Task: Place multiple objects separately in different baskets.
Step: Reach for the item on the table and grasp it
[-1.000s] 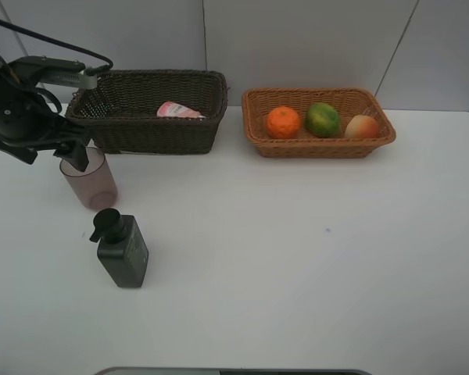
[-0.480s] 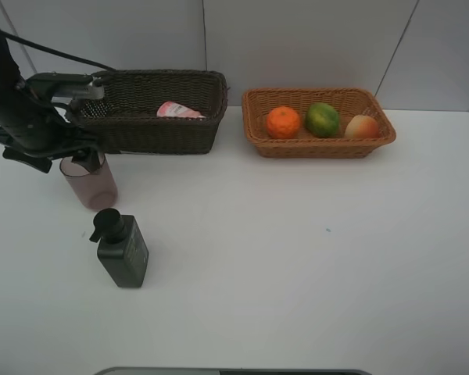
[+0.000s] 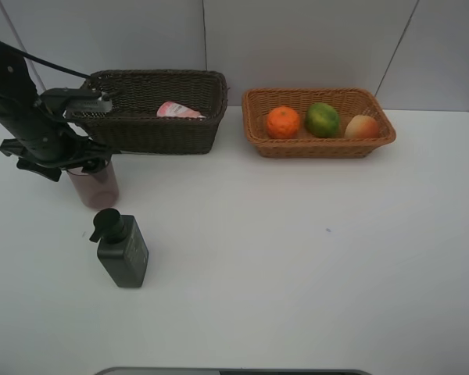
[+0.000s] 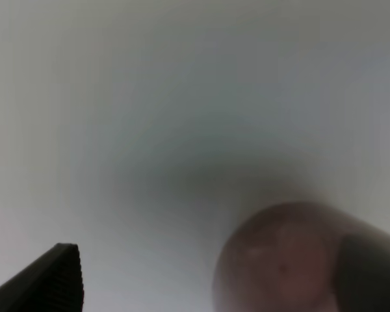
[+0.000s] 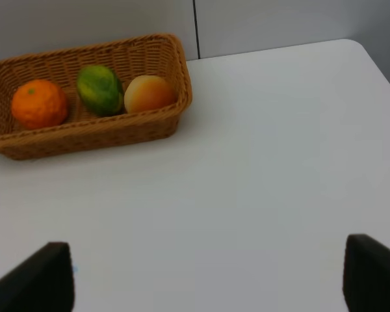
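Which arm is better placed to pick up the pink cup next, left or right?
Left. Its open claw sits right over the cup, beside the dark basket. The right claw, also open, is facing bare table, still short of the tan basket, well away from the cup.

Reaching in with the left arm (image 3: 19,105) from the far left side, bending at the wrist and pointing the left gripper (image 3: 84,162) downward. Spreading its jaws to their widest, with one ridged fingertip (image 4: 62,276) far out to one side and the other at the opposite edge, clamping on nothing. Holding the right gripper (image 5: 211,279) tilted downward, jaws standing wide apart, nothing between them.
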